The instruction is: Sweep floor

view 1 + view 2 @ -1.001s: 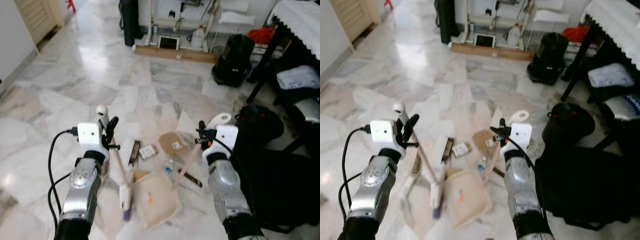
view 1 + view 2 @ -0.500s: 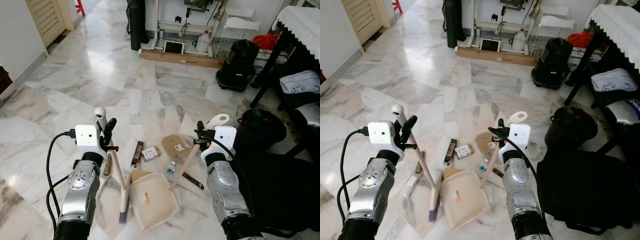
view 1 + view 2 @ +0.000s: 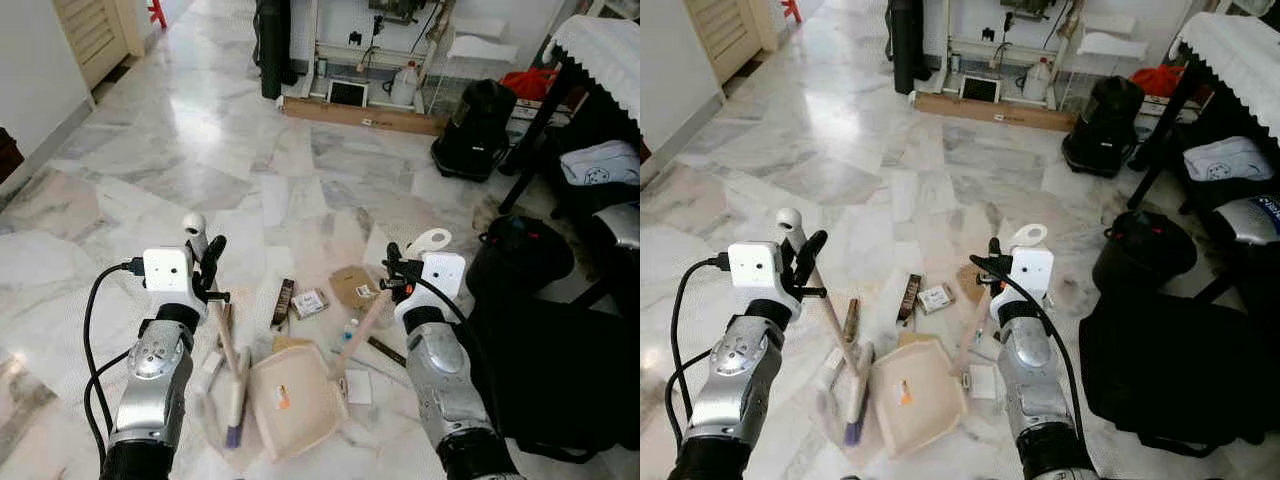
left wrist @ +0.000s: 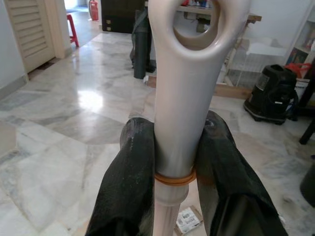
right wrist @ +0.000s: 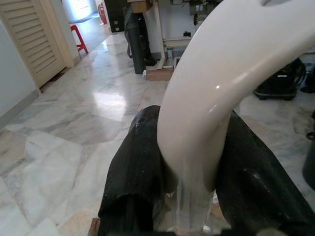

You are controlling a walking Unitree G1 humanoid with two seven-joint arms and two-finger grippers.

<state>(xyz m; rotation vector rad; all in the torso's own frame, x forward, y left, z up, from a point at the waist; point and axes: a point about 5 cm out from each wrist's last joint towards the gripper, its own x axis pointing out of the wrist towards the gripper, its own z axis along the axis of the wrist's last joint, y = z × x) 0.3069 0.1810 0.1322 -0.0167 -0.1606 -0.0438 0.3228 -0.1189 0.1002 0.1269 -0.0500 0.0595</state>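
Beige dustpan (image 3: 296, 398) now sits farther left than before. Your left gripper (image 3: 207, 272) clamps the broom (image 3: 222, 345), slanting near-right; your right gripper (image 3: 392, 275) clamps the dustpan handle (image 3: 358, 330).

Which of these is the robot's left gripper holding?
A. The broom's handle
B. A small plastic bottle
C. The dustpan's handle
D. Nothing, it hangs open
A. The left gripper has its black fingers closed on the pale broom handle, whose brush end rests on the floor beside the dustpan.
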